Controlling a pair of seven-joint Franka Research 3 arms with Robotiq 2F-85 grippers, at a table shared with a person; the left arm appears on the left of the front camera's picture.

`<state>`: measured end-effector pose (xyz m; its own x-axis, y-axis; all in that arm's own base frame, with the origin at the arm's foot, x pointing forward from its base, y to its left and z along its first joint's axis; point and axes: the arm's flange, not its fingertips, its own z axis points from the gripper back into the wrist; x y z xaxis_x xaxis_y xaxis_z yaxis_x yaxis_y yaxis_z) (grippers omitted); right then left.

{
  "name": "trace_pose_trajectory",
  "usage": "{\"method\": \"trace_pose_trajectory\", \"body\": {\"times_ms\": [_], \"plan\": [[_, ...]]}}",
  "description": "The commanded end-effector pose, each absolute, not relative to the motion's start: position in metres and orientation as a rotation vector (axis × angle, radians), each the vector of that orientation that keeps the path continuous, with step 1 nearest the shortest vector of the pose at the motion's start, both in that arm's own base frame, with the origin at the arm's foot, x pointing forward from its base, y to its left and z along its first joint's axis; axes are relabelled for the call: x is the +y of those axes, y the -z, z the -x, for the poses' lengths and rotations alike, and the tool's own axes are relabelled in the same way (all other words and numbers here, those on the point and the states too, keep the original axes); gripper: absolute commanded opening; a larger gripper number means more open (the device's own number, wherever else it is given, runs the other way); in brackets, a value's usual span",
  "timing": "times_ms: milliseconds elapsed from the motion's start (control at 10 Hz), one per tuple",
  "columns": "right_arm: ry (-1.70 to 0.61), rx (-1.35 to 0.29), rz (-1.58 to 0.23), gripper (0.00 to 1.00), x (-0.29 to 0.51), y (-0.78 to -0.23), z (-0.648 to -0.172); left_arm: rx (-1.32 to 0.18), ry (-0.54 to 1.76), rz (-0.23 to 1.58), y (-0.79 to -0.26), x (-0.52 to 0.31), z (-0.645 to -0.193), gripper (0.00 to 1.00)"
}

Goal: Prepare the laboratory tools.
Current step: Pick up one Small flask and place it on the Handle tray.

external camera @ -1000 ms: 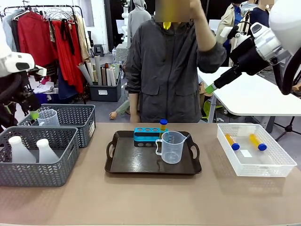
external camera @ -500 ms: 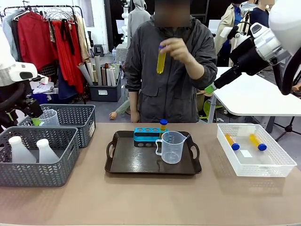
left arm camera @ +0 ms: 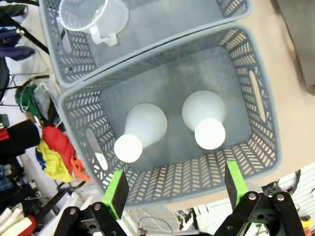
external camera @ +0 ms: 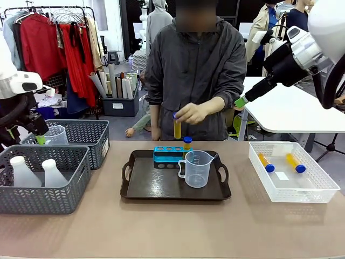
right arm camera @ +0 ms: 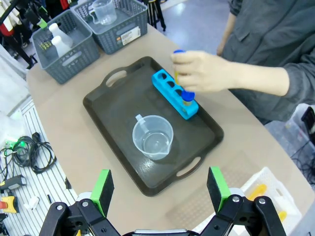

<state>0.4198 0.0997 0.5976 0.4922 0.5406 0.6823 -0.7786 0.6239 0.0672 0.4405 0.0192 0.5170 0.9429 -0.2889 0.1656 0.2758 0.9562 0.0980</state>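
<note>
left gripper spread, empty, over conical flasks in basket left of tray. beaker set on tray; blue rack at tray's far edge, capped tube seated. second tube held by person's hand above rack. right gripper spread, empty, right of tray.

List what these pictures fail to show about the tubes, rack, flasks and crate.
Right wrist view: the person's hand covers most of the held test tube; which hole of the blue rack it is over cannot be told.
Front view: the label in the white crate is too small to read.
Left wrist view: the two flasks are seen from above; their contents cannot be told.
</note>
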Motion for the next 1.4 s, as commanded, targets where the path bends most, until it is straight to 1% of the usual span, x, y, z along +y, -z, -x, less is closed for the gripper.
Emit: {"method": "trace_pose_trajectory", "body": {"times_ms": [0,400,800,1300], "plan": [[-0.835,-0.677,-0.396,1.00,0.099,-0.598,-0.420,-0.175,0.246,-0.120,-0.506,0.030,-0.445,1.00],[-0.835,-0.677,-0.396,1.00,0.099,-0.598,-0.420,-0.170,0.159,-0.165,-0.481,0.054,-0.449,1.00],[-0.835,-0.677,-0.396,1.00,0.099,-0.598,-0.420,-0.154,0.077,-0.133,-0.461,0.077,-0.451,1.00],[-0.835,-0.677,-0.396,1.00,0.099,-0.598,-0.420,-0.112,0.040,-0.100,-0.439,0.089,-0.448,1.00]]}}
